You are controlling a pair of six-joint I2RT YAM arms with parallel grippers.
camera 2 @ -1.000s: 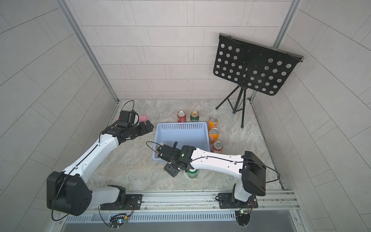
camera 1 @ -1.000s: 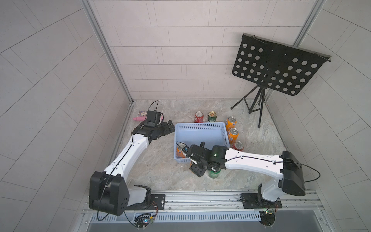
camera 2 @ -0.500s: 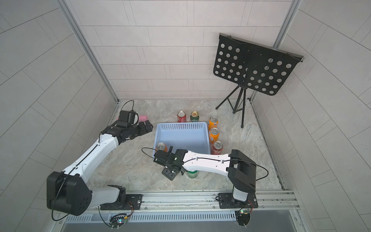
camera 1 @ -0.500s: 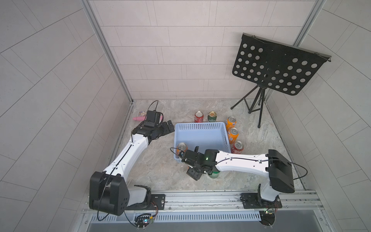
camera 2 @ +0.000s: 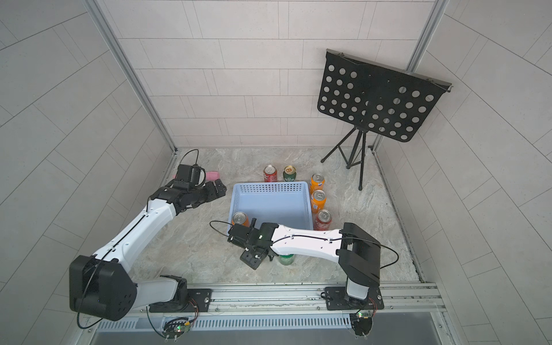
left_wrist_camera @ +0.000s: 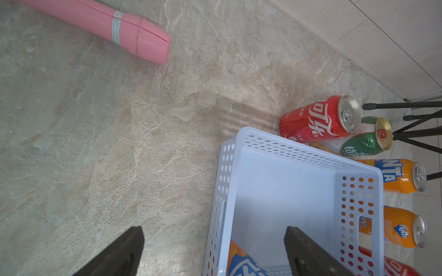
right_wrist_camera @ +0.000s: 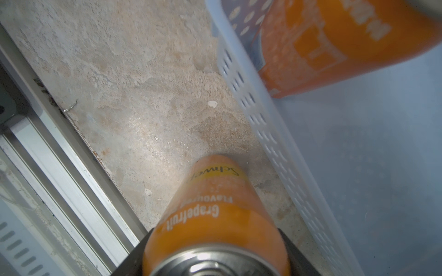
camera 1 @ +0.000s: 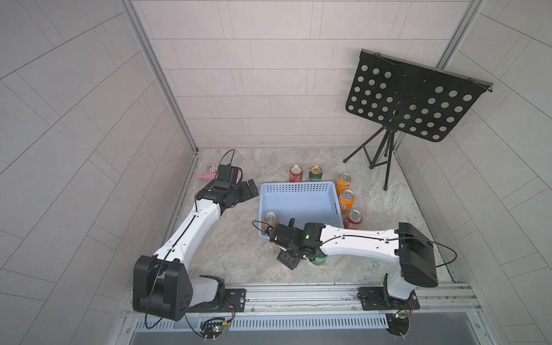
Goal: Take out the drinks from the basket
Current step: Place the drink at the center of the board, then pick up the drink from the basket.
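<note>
The pale blue basket holds one orange can in its front left corner. My right gripper is shut on another orange can, upright just outside the basket's front wall, its base at or near the floor. A green can stands under the right arm. Red and green cans stand behind the basket. Two orange cans and a red one line its right side. My left gripper hangs open and empty at the basket's left rear corner.
A pink wand lies by the left wall behind the left arm. A black music stand rises at the back right, its tripod feet near the cans. A metal rail runs along the front edge.
The right arm has swung a little leftward along the basket's front with its can, uncovering the orange can in the basket's corner. The left arm has not moved.
</note>
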